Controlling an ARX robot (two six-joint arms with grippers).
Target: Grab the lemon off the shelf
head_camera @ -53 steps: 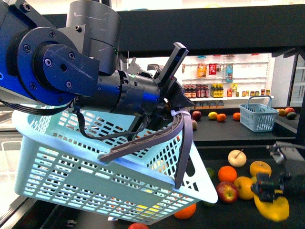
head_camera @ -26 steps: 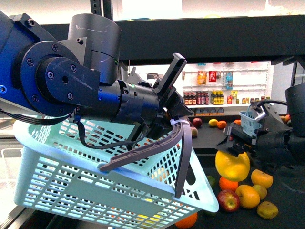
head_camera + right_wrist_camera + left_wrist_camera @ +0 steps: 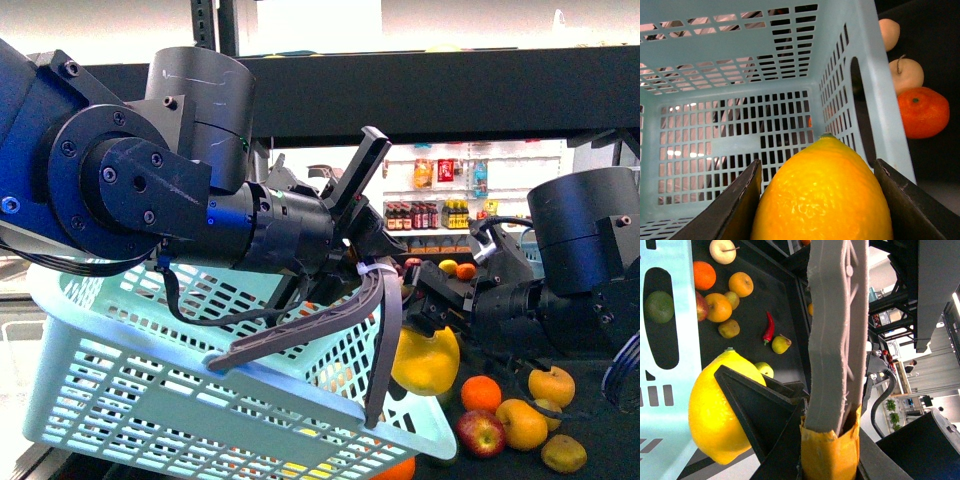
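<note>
The bright yellow lemon point(image 3: 425, 362) hangs in the air with my right gripper point(image 3: 430, 322) shut on it, just beside the near right corner of the pale blue basket point(image 3: 150, 390). In the right wrist view the lemon point(image 3: 825, 200) fills the gap between the dark fingers point(image 3: 735, 210), and the basket's open inside point(image 3: 740, 75) lies straight beyond it. My left gripper point(image 3: 365, 262) is shut on the grey basket handle point(image 3: 300, 330) and holds the basket tilted. The left wrist view shows that handle point(image 3: 835, 340) in the left gripper point(image 3: 830, 450), with the lemon point(image 3: 715, 415) alongside. The black shelf point(image 3: 470, 90) spans overhead.
Loose fruit lies on the shelf's dark tray under the right arm: an orange point(image 3: 480, 392), a red apple point(image 3: 482, 430) and yellow fruits point(image 3: 522, 422). A red chilli point(image 3: 768, 328) lies further along the tray. White racks of bottles point(image 3: 430, 215) stand far behind.
My right gripper has lifted the lemon off the tray at the lower right and carried it up and left to the basket's corner. The left arm and basket have barely moved.
</note>
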